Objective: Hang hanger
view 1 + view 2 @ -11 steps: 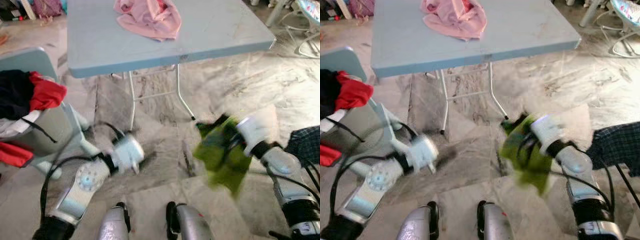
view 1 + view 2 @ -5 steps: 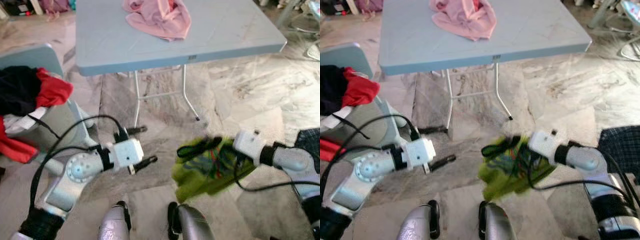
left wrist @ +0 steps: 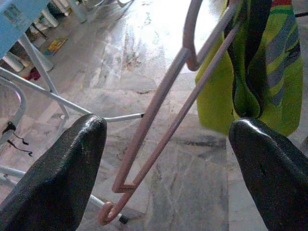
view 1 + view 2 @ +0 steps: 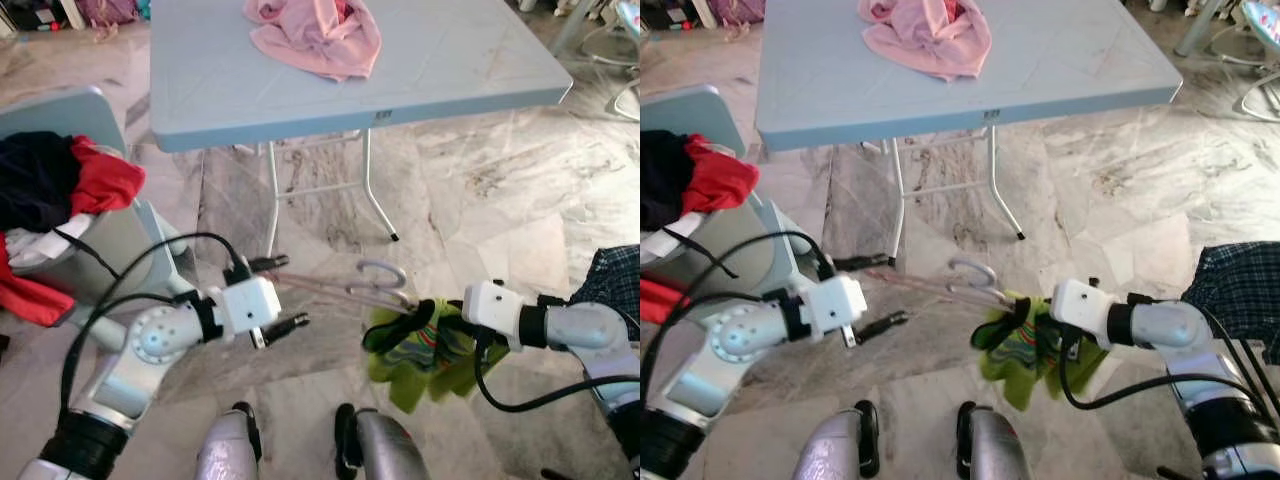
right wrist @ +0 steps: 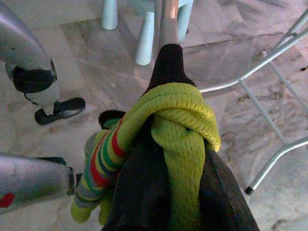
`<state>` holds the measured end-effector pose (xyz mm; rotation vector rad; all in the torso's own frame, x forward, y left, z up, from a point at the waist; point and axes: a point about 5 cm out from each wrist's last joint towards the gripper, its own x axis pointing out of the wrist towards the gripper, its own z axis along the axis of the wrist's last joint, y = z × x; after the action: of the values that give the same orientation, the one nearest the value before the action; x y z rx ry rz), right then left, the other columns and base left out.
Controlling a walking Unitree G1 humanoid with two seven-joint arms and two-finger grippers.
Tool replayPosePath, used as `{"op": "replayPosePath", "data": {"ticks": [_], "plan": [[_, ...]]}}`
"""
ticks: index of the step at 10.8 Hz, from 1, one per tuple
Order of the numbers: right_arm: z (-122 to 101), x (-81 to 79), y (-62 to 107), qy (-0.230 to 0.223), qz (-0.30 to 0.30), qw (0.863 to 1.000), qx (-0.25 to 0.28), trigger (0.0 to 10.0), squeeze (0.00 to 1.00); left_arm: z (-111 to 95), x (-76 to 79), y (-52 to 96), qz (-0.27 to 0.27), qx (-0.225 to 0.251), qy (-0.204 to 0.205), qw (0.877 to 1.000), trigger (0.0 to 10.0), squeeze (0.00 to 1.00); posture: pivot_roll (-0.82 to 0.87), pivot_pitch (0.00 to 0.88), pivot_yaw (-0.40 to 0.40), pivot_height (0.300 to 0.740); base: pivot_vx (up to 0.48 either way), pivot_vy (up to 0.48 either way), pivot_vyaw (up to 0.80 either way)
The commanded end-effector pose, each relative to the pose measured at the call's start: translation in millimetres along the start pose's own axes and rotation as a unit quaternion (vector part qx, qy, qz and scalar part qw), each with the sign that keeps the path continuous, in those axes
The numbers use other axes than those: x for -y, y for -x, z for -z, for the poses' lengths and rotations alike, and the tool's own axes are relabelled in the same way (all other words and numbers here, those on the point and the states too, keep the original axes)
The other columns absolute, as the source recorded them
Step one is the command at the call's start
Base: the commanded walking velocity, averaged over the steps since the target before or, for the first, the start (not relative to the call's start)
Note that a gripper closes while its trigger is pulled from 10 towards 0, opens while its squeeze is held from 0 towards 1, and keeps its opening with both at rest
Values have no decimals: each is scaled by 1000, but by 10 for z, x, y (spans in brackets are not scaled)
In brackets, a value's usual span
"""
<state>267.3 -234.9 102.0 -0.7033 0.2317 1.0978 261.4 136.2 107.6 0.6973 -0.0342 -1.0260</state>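
Marble floor, grey-veined, folding table ahead with white metal legs. Pink hanger held low over floor between the two arms, hook curving up near the right end effector. Far end of hanger reaching toward left end effector; in left wrist view, hanger wire passing between the two black fingers, fingers spread wide, not touching the wire. Lime-green garment with red/blue stripes draped on hanger's right end, bunched around right end effector; right wrist view: fabric wrapped over the black fingers, fingers closed together on garment and hanger. Whether clamping hanger wire itself or only cloth: cannot tell. Garment hanging clear of floor, just ahead of robot's own legs.

Further out: pink cloth crumpled on table's far side. Grey chair at robot's left, heaped with red, black and white clothes. Dark plaid fabric at right edge, beside right forearm. Black cables looping along both arms.
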Motion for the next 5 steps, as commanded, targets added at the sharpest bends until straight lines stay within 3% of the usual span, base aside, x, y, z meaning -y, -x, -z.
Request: {"op": "replayPosePath", "data": {"ticks": [1,5], "plan": [[-39,21,3,-8,24,1000,10,10000,0,13,62,-17,13,0,0,1000,10000,0,-18,224,-29,740,0,0,0],[-52,-85,-27,-7,-6,1000,-2,10000,0,17,69,-34,16,4,0,1000,10000,0,-18,222,-28,740,0,0,0]]}}
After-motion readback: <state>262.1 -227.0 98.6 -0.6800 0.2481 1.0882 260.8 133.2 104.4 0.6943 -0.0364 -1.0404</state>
